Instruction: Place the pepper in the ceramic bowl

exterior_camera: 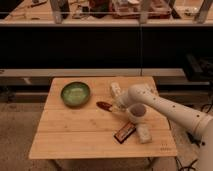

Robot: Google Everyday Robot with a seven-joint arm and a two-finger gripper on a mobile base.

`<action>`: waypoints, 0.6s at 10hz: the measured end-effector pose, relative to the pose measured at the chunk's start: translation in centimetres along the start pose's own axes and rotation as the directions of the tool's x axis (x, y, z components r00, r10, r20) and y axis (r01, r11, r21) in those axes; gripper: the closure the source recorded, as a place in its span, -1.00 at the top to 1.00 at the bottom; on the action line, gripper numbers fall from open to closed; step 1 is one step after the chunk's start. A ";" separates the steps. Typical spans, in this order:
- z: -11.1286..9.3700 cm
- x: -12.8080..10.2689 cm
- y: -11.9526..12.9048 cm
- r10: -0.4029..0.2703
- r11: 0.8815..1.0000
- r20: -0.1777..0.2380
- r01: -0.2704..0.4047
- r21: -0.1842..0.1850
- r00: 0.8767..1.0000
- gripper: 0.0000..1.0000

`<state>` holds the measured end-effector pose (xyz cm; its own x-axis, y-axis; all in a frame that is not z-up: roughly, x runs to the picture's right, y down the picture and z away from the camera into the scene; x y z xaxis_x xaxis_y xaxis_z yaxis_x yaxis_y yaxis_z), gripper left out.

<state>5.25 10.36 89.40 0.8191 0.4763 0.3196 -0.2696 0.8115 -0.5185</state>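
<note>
The pepper (104,105) is small, dark red-brown and glossy. It lies on the wooden table (75,135) near the middle, just right of the ceramic bowl (75,93). The bowl is round, green-glazed and holds nothing. My gripper (118,106) is low over the table at the pepper's right end, very close to it. I cannot see whether it touches the pepper. The white arm (165,107) reaches in from the right.
A dark flat bar with an orange edge (124,132) lies near the table's front, with a white packet (143,133) beside it. A pale object (115,90) lies behind the gripper. Dark shelving (100,45) stands behind the table.
</note>
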 end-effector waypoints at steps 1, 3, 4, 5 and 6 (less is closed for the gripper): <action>0.1 0.0 0.4 -0.002 1.000 -0.001 0.002 -0.013 1.000 -0.28; 0.3 -0.1 1.0 -0.006 0.999 -0.002 0.006 -0.037 1.000 0.11; 0.2 -0.3 1.0 -0.005 0.999 0.001 0.005 -0.041 1.000 0.30; 0.0 -0.5 0.9 -0.004 0.999 0.003 0.004 -0.041 1.000 0.50; -0.3 -0.5 0.7 0.001 0.999 0.002 -0.001 -0.038 1.000 0.58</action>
<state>4.75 10.57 88.66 0.8176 0.4781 0.3210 -0.2513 0.7977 -0.5482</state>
